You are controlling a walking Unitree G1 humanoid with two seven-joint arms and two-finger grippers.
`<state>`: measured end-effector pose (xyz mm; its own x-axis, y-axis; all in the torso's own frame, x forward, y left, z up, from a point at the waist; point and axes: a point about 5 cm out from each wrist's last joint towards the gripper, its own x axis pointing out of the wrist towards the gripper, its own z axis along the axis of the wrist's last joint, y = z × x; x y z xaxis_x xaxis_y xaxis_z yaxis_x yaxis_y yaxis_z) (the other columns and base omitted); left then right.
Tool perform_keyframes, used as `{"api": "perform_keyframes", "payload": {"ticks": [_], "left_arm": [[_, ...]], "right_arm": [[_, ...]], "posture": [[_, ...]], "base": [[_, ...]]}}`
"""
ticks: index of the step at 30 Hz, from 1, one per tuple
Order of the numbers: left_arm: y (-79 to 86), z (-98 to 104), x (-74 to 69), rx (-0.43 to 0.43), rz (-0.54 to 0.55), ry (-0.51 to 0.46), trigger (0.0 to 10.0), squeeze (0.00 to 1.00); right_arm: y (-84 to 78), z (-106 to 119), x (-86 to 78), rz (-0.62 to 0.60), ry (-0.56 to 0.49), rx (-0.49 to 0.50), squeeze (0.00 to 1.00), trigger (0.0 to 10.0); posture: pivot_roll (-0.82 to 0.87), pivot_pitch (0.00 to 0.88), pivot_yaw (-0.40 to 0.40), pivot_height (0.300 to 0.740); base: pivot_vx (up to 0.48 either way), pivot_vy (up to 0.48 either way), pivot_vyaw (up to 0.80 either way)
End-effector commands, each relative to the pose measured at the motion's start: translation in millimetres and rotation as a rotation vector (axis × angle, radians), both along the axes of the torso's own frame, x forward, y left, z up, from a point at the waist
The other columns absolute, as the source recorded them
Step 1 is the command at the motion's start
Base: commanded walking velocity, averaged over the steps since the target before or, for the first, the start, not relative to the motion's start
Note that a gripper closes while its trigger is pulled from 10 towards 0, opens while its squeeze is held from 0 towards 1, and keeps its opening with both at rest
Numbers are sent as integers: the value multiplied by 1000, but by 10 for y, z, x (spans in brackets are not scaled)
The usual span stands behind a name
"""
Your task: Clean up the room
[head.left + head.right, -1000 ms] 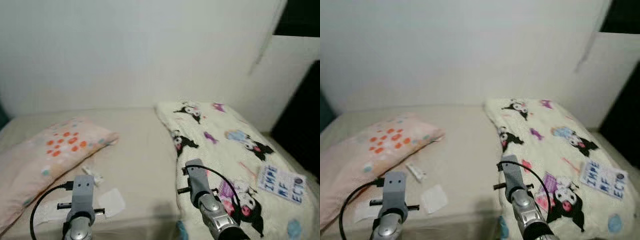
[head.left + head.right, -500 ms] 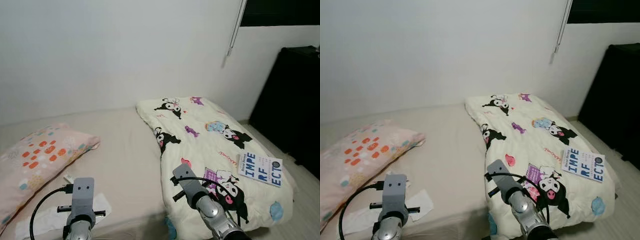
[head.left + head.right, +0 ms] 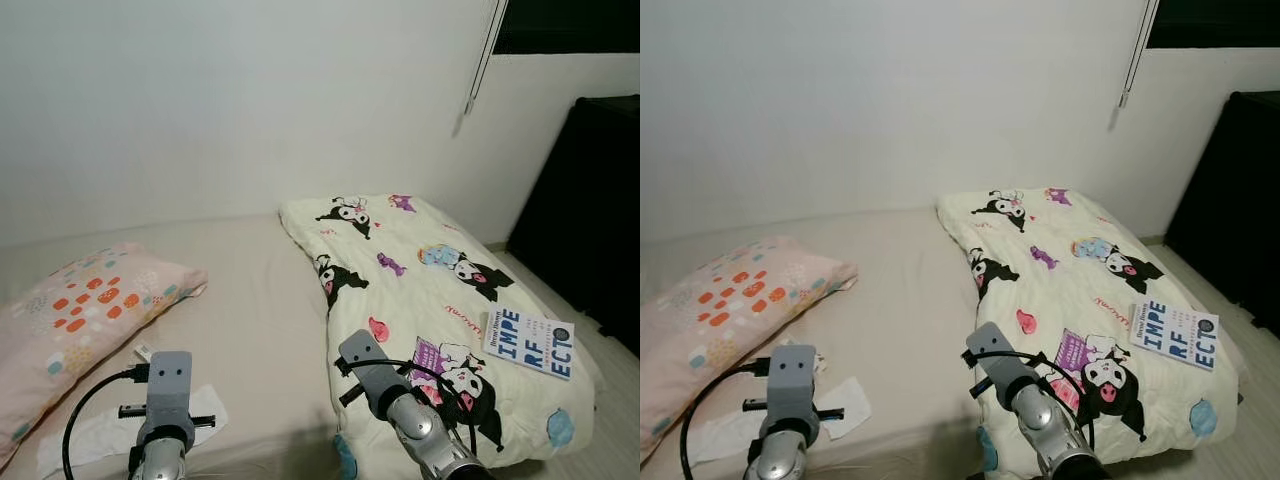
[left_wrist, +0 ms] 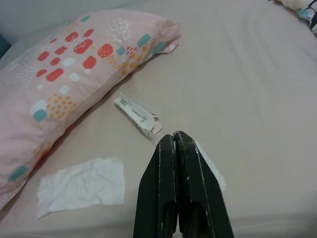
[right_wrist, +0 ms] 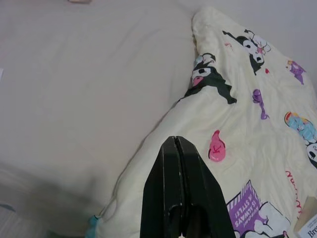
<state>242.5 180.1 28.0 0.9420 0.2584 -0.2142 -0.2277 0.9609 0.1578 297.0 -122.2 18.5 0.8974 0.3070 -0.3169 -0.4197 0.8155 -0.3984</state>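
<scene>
A beige mattress (image 3: 250, 300) lay against a white wall (image 3: 230, 100), and a dark cabinet (image 3: 595, 200) stood off its far right corner. On the mattress, a pink dotted pillow (image 3: 85, 310) lay at the left and a cartoon-print blanket (image 3: 430, 300) covered the right half, a book (image 3: 528, 342) resting on the blanket's right edge. Beside the pillow lay a small crumpled wrapper (image 4: 138, 113) and a white tissue (image 4: 81, 186). The left gripper (image 4: 174, 144) hung over the mattress just short of the wrapper, fingers pressed together, empty. The right gripper (image 5: 173, 148) hovered above the blanket's left edge, likewise closed and empty. Compared with half a second before, the view had swung slightly left; nothing on the mattress had moved.
</scene>
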Motion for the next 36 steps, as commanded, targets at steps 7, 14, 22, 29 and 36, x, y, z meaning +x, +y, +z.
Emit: {"api": "perform_keyframes", "payload": {"ticks": [7, 14, 22, 29, 36], "left_arm": [[-4, -13, -28, 2, -8, -3, 10000, 0], [-6, -9, -33, 3, -9, -7, 10000, 0], [2, 1, -33, 4, -8, -11, 10000, 0], [8, 4, -29, 4, -7, -11, 10000, 0], [21, 23, -19, 6, 11, -10, 10000, 0]], "right_arm": [[15, -9, -17, 0, -1, 19, 0, 10000], [21, -8, -20, 2, -4, 21, 0, 10000], [22, -11, -25, 1, -5, 22, 0, 10000], [19, -12, -26, -1, -6, 20, 0, 10000], [15, -4, -19, -2, -11, 20, 0, 10000]], "posture": [[6, 0, -30, 740], [9, 0, -30, 740], [9, 0, -28, 740], [8, 0, -28, 740], [9, 0, -29, 740]], "base": [[0, 388, 0], [0, 393, 0], [0, 396, 0], [0, 393, 0], [0, 32, 0]]}}
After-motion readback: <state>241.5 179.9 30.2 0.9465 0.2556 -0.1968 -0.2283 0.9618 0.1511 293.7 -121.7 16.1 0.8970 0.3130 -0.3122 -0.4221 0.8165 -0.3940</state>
